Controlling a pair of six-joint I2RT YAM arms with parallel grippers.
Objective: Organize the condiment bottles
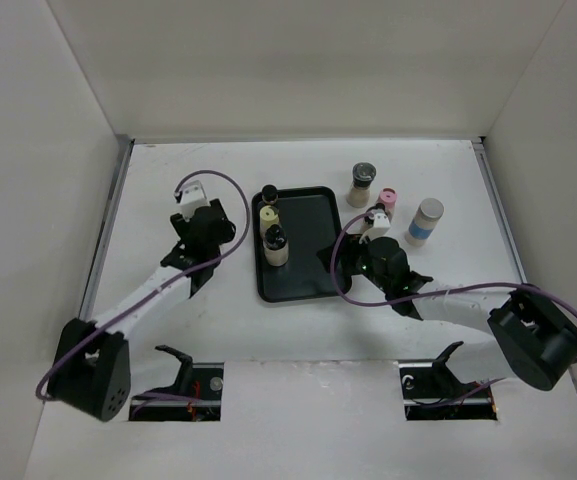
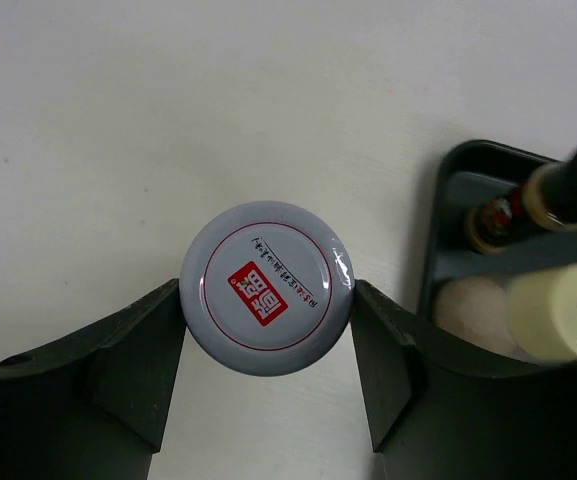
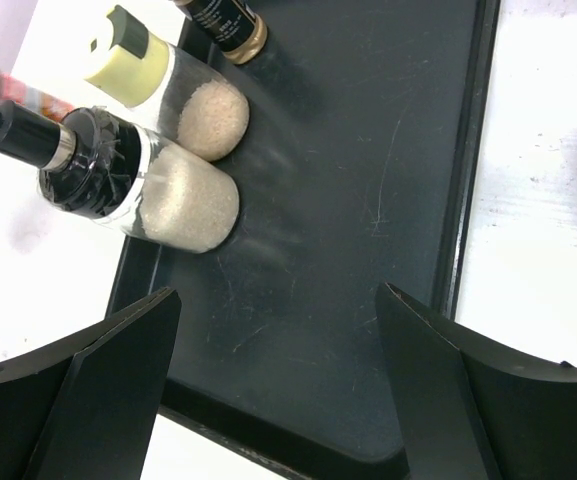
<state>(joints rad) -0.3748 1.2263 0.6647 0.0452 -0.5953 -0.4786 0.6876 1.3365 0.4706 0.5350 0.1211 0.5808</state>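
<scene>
White counter (image 2: 118,120) lay below as we pinched the light jar (image 2: 266,302) by its slippery-looking lid (image 2: 303,255) with left jaws, right jaws apart.

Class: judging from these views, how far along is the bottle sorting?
Done: three bottles stand in the tray. In hand: the left gripper clasps a grey-lidded jar beside the tray; the right gripper hovers open, empty. Left: four more bottles right of the tray.

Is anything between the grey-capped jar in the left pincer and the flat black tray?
No, only white counter. Three small bottles stand along the flat black rectangular tray's left side, the side facing the round grey-capped jar. The open right pincer hangs over the tray's bare part.
</scene>
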